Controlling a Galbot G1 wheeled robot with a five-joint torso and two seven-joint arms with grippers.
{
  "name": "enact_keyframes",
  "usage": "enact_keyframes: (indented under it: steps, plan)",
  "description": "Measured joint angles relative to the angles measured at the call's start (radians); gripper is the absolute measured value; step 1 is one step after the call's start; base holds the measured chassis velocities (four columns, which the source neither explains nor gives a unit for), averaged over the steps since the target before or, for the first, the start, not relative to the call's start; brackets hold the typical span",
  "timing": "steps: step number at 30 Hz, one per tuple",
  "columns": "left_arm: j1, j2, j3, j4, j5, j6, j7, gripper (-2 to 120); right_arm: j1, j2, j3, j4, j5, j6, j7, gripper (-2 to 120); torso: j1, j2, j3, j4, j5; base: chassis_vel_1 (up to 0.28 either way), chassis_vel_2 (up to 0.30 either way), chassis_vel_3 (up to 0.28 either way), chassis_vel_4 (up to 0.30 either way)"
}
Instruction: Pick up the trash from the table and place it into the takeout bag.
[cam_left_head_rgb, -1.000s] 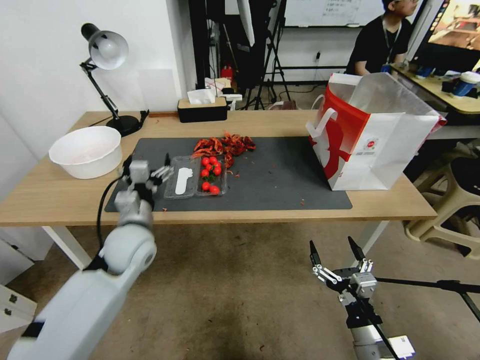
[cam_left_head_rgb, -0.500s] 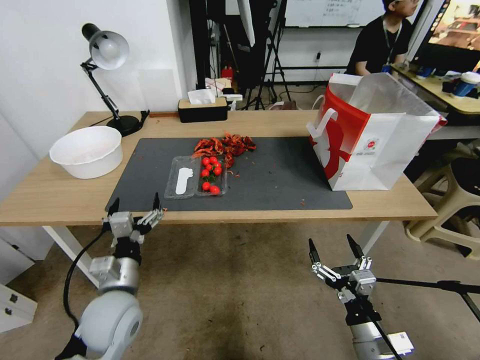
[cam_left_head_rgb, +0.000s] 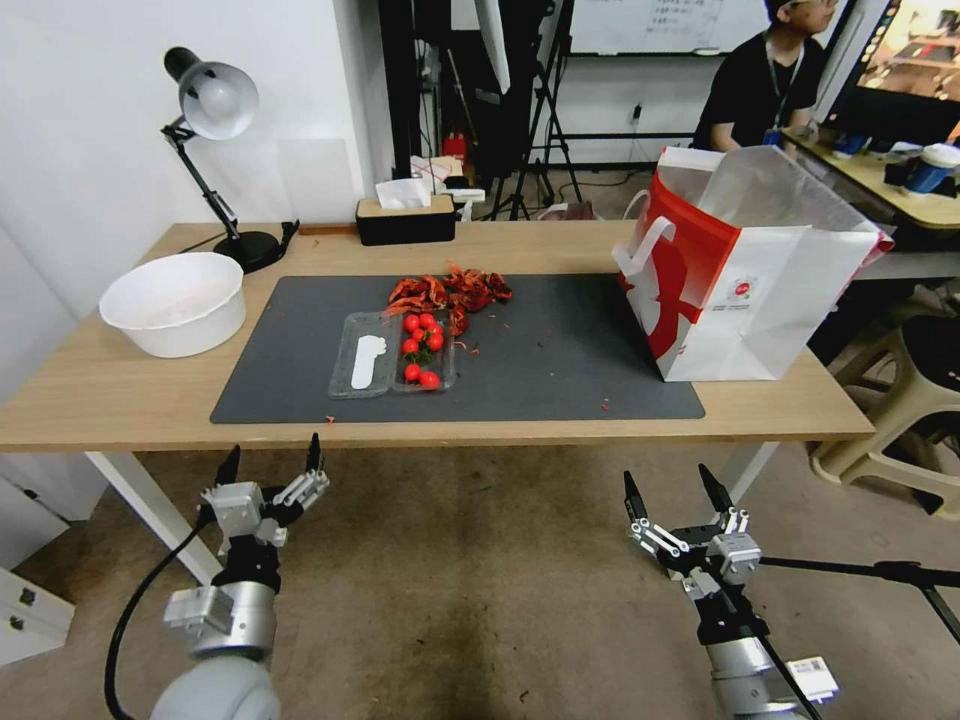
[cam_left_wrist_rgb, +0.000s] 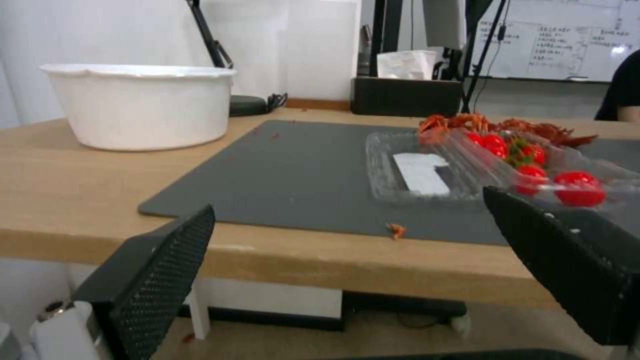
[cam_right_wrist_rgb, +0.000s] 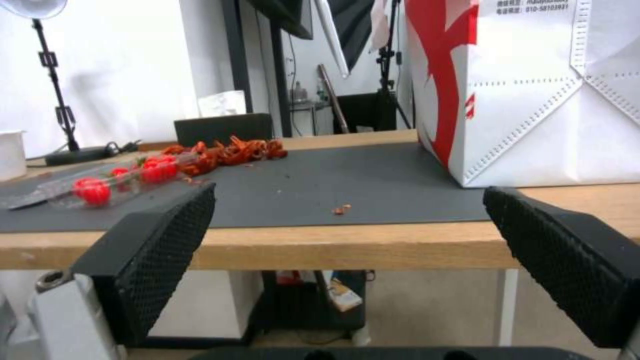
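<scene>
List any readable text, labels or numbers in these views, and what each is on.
"010-58103921": a partly legible number, digits uncertain, near the top of the takeout bag in the right wrist view; the print line above it is too blurred to read.
Small red logo on the takeout bag's white face in the head view: caption too small to read.
Whiteboard handwriting: too small to read.
White label in the clear plastic box: blank.

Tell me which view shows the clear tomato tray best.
The left wrist view: the clear tray lies close and large, lid open. The head view shows it whole but small; the right wrist view shows a low sliver.
</scene>
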Motion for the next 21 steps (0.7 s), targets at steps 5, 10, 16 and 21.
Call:
enact_keyframes:
  steps: [5,10,16,21]
  plan:
    - [0.023,-0.02,0.018,0.018,0.02,-0.036,0.008,100,0.008,0.005,-0.005,-0.002,0.028,-0.002,-0.023,100,0.0,0.0,0.0,0.0,0.0,0.0,0.0,0.0,0.0]
    - [0.03,-0.03,0.021,0.035,0.015,-0.065,0.026,100,0.015,0.009,-0.009,-0.002,0.028,-0.003,-0.021,100,0.0,0.0,0.0,-0.0001,0.0,0.0,0.0,0.0,0.0]
    - [0.031,-0.031,0.014,0.058,0.006,-0.097,0.04,100,0.018,0.011,-0.011,0.002,0.029,-0.002,-0.011,100,0.0,0.0,0.0,0.0,-0.0001,0.0,0.0,0.0,0.0]
    - [0.031,-0.03,0.013,0.058,0.005,-0.097,0.04,100,0.018,0.011,-0.011,0.003,0.029,-0.001,-0.01,100,0.0,0.0,0.0,0.0,-0.0001,0.0,0.0,0.0,0.0]
